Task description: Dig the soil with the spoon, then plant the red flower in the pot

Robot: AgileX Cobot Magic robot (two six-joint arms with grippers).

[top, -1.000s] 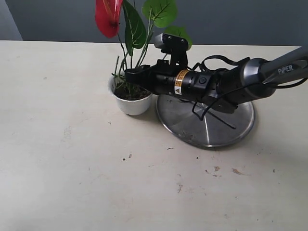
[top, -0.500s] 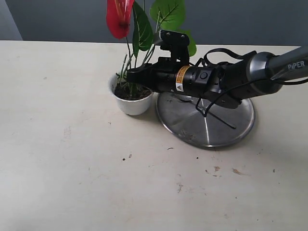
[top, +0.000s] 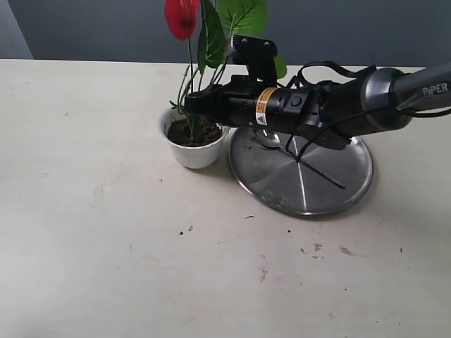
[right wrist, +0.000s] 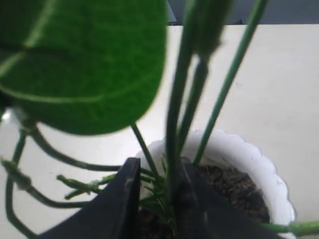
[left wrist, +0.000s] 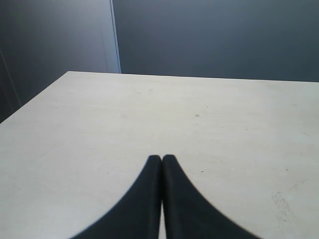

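Observation:
The red flower (top: 181,17) stands nearly upright, its stems going down into the dark soil (top: 204,134) of the small white pot (top: 190,155). From the right, my right gripper (top: 194,105) reaches over the pot's rim. In the right wrist view its fingers (right wrist: 157,164) are part open around the green stems (right wrist: 174,129) just above the soil (right wrist: 234,191), with a broad leaf (right wrist: 84,64) filling the near view. My left gripper (left wrist: 162,158) is shut on nothing over bare table and is outside the exterior view. I cannot make out the spoon; the right arm covers part of the plate.
A large round steel plate (top: 331,190) lies right of the pot, partly under the right arm (top: 331,109). Soil crumbs (top: 313,248) are scattered on the table in front of the plate. A dark wall runs behind the table's far edge.
The flower has swung from leaning left to nearly upright, its red bloom shifting right. My right gripper moved slightly up and right with the stems. The pot and plate stayed put.

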